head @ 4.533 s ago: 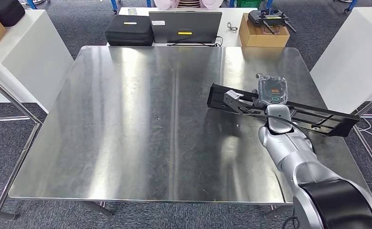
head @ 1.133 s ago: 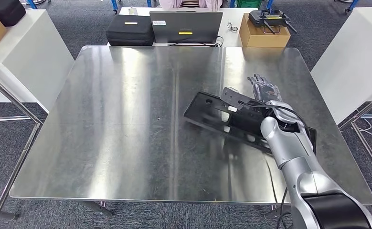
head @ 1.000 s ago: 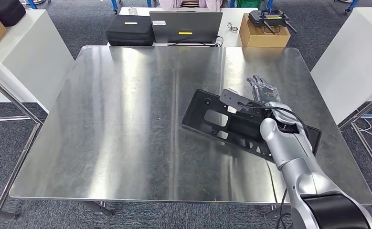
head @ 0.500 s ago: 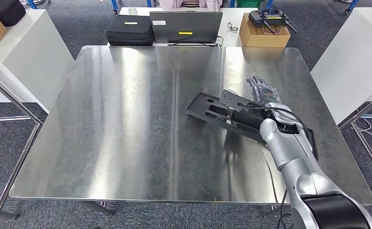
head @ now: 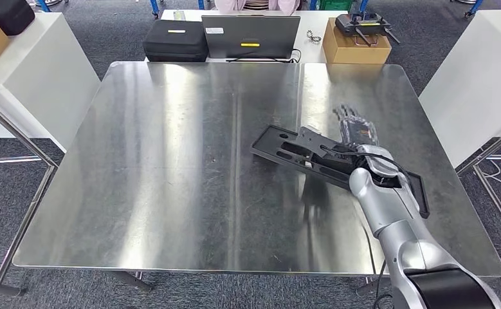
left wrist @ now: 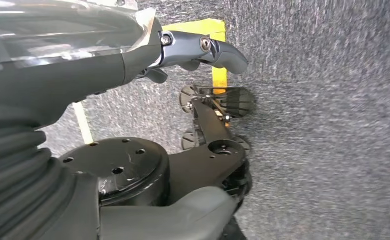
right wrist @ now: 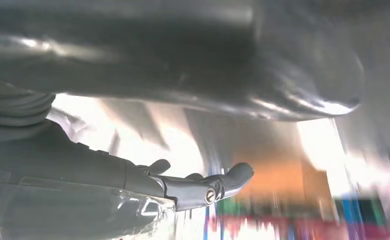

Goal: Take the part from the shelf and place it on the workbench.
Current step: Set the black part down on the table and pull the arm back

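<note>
Fingers of the right hand reach out straight and slightly apart, past the far edge of the long black flat plastic part with its cut-out slots, holding nothing that can be seen from the head view. That part lies flat on the shiny steel surface, on the surface's right half, running at a slant from near the middle toward the right-hand near corner, and the silver right forearm crosses over its nearer end. Beyond the steel surface's far edge stand a black zipped case, a grey open laptop just to the case's right, and a brown cardboard box further right with a dark controller on top.

From the left wrist view, the left hand hangs above grey carpet, its dark fingers loosely curved and holding nothing.

From the right wrist view, the right hand's dark fingers stretch out free, close to a blurred dark grey shape I cannot identify.
</note>
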Robot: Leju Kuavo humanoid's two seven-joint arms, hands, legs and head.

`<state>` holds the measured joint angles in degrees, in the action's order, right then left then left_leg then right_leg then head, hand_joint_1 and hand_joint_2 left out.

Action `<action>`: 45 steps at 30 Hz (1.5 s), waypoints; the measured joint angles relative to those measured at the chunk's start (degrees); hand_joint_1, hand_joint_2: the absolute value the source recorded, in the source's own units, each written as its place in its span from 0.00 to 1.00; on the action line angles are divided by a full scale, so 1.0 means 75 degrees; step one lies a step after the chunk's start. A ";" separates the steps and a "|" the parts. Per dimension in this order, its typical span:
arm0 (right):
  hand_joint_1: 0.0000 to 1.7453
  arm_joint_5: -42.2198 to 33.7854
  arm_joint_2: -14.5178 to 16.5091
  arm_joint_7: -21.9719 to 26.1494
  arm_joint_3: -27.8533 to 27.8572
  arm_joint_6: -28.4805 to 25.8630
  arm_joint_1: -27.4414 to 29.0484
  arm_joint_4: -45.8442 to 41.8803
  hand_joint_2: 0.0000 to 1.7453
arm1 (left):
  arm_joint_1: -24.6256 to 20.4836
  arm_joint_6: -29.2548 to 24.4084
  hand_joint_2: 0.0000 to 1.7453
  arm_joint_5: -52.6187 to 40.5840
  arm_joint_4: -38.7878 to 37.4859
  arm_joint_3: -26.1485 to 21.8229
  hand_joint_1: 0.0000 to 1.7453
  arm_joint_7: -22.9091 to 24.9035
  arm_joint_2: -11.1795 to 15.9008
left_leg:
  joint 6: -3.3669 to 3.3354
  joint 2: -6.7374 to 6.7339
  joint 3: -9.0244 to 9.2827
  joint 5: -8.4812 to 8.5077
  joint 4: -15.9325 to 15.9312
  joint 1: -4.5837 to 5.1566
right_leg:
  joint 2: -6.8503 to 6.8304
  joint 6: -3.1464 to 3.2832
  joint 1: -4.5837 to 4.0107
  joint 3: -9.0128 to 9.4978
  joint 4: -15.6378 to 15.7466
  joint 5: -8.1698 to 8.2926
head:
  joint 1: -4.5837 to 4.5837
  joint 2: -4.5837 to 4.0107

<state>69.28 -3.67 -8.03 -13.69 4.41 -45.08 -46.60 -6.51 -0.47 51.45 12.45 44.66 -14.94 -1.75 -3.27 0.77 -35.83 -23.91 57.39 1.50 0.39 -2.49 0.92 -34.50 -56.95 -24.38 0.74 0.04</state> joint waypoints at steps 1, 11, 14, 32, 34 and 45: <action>0.00 0.0067 -0.0104 0.0015 -0.0008 -0.0100 0.0122 -0.0441 0.00 | 0.0032 0.0001 0.00 0.0025 -0.0009 -0.0028 0.00 -0.0073 0.0000 | 0.0000 0.0006 0.0000 0.0000 0.0001 0.0001 | -0.0004 0.0000 0.0001 0.0000 0.0000 0.0000 | -0.0002 0.0000; 0.00 0.0455 -0.1606 0.0257 0.0273 -0.0345 0.1690 -0.5607 0.00 | 0.0265 -0.0067 0.00 0.0120 -0.0121 -0.0183 0.00 -0.0342 0.0012 | -0.0029 0.0013 -0.0004 -0.0025 -0.0001 0.0003 | -0.0007 -0.0011 0.0005 0.0002 0.0014 -0.0010 | -0.0001 0.0000; 0.00 0.0487 -0.1888 0.0391 0.0385 -0.0935 0.2218 -0.6522 0.00 | 0.0293 -0.0165 0.00 0.0239 -0.0127 -0.0257 0.00 -0.0352 0.0009 | -0.0030 0.0014 0.0000 -0.0026 0.0000 0.0003 | -0.0006 -0.0015 0.0005 0.0004 0.0015 -0.0013 | -0.0001 0.0000; 0.00 0.1197 -0.1464 0.0467 0.0786 -0.4051 0.7608 -1.0723 0.00 | 0.0485 -0.0294 0.00 0.0847 -0.0174 -0.0915 0.00 -0.0467 -0.0046 | -0.0047 0.0050 0.0050 -0.0136 0.0034 0.0013 | -0.0033 -0.0059 0.0052 0.0069 0.0026 -0.0087 | 0.0001 0.0000; 0.00 0.1278 -0.1171 0.0476 0.0773 -0.4228 0.7983 -1.0867 0.00 | 0.0470 -0.0280 0.00 0.0860 -0.0174 -0.0953 0.00 -0.0447 -0.0034 | -0.0069 0.0049 0.0056 -0.0159 0.0057 0.0019 | -0.0032 -0.0079 0.0056 0.0087 0.0027 -0.0100 | 0.0000 0.0000; 0.00 0.1205 -0.0228 0.0509 0.0658 -0.4971 0.9032 -1.1203 0.00 | 0.0420 -0.0470 0.00 0.0625 -0.0181 -0.0951 0.00 -0.0589 -0.0010 | -0.0303 -0.0054 0.0082 -0.0005 -0.0037 -0.0040 | -0.0037 0.0001 0.0036 -0.0600 -0.2182 -0.1429 | -0.0063 0.0000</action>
<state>78.32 -5.39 -4.21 -8.76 -32.87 22.67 -130.62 -3.37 -3.99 56.14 11.09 37.53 -19.36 -1.83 -5.54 0.36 -35.22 -23.95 57.11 1.20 0.12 -2.48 1.19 -39.00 -73.32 -35.10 0.27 0.04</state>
